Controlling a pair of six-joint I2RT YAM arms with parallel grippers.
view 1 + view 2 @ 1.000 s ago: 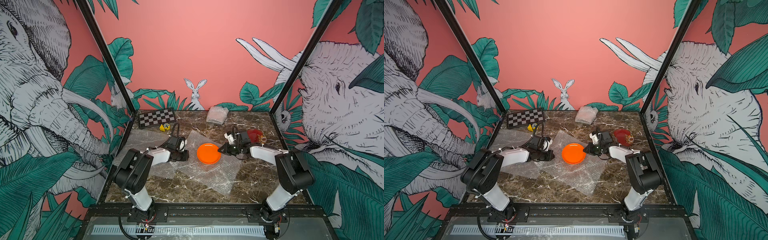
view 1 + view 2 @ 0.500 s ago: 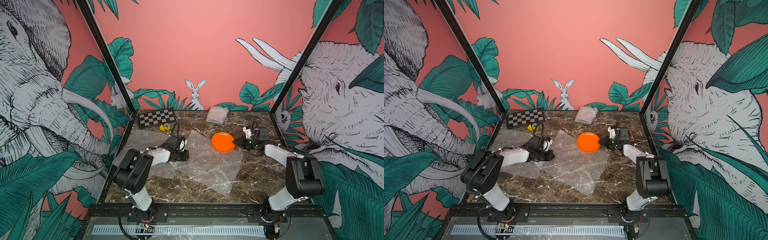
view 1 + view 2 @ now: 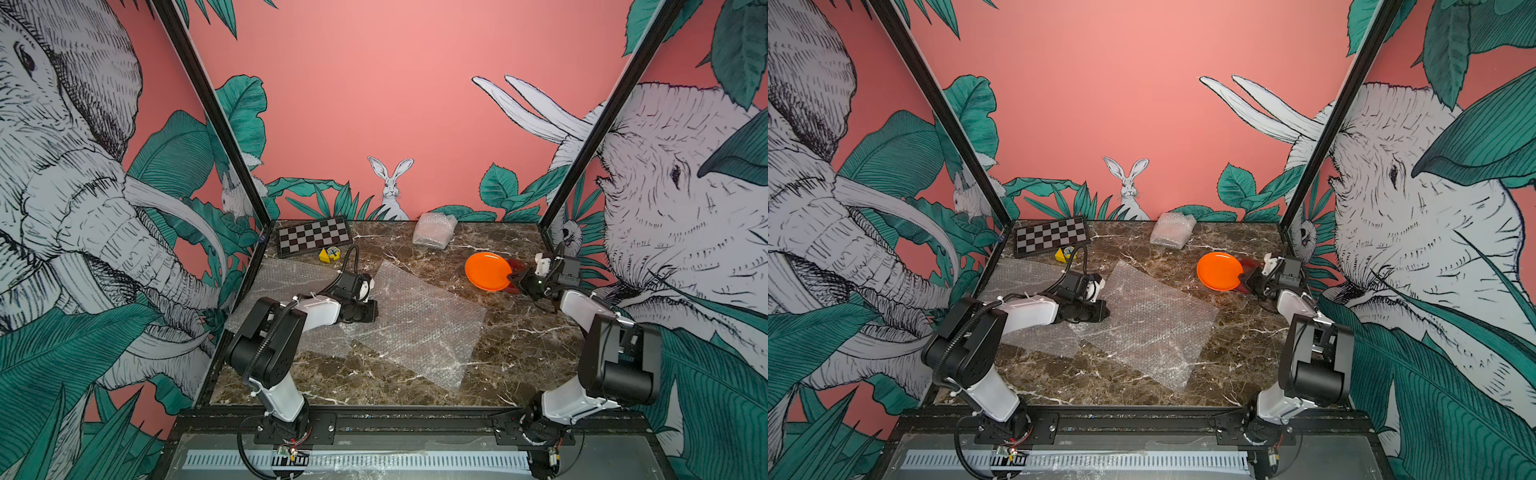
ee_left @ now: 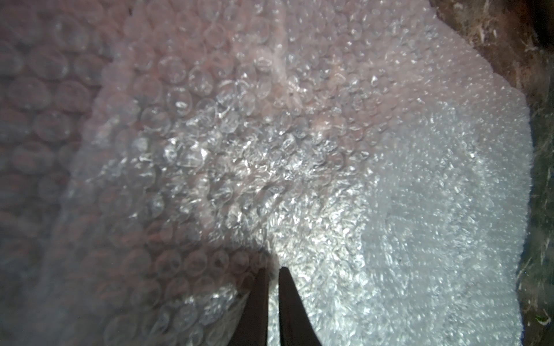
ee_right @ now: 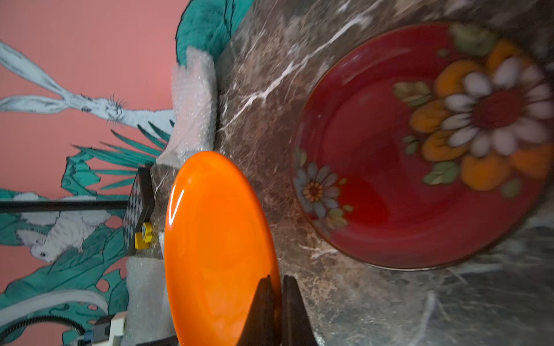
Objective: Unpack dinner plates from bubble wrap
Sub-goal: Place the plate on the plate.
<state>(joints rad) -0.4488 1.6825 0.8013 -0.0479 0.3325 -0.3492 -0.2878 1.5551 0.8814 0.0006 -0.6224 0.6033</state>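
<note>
Two plates out of wrap. I have right gripper (image 5: 277,279) clamped on rim of orange plate (image 3: 487,272), tilted, just beside red flowered plate (image 5: 419,155), right rear. Meanwhile left gripper (image 4: 272,269) pinches flat bubble wrap sheet (image 3: 419,320). Next, I reckon: set orange down gently, release; wrapped bundle (image 3: 434,230) at back remains.

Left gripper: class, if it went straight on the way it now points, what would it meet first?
The bubble wrap. The left gripper is shut on that sheet, which humps up right ahead of its tips in the wrist view; probably nothing else comes sooner.
</note>
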